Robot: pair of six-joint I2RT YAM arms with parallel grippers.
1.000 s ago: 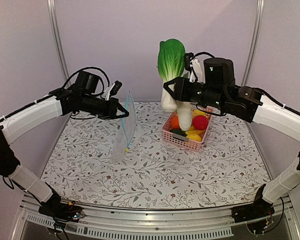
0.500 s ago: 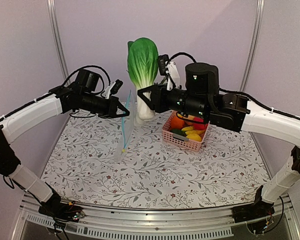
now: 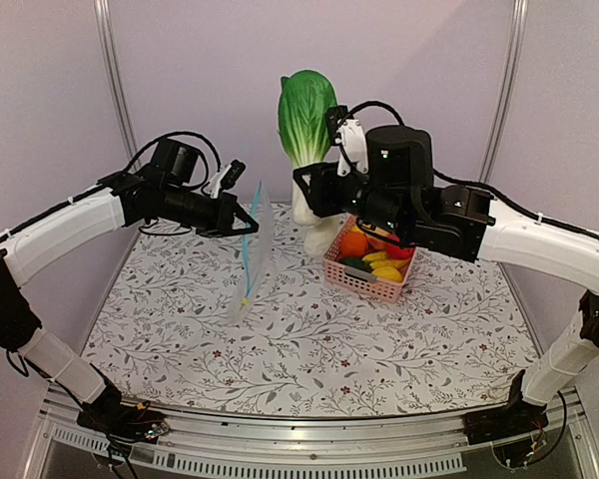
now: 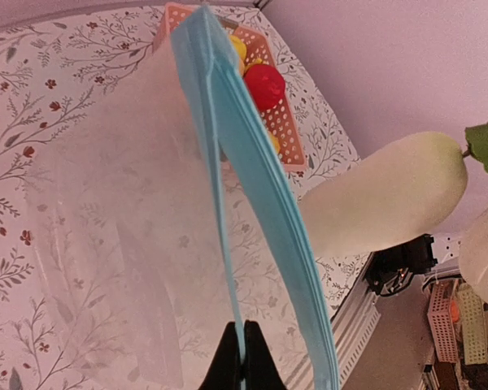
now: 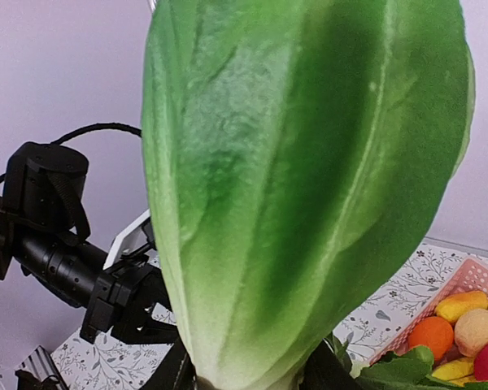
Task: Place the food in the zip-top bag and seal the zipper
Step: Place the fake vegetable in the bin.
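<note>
Left end effector is pressed together on the top edge of the zip-top bag, pinching it right at the light-blue zipper. The bag hangs upright from that grip, its lower end down on the floral surface. From the left wrist view the mouth looks narrow, the blue strips running close together. I can't tell how far it is parted.

Over on the right, the right end effector is clamped around the white stem of the bok choy. It holds the bok choy high, leaves up, between the bag and the pink basket, near the bag but not touching it.

Nothing is in the bag so far, the film shows clear through. The red-pink fruit and the peach fruit sit in the basket among other toy pieces.

So this is an early stage: first item lifted and moving back away from the bag, not yet inserted. To my eye, what's left is getting the bok choy through that slim opening, then both round fruits, then the seal.
</note>
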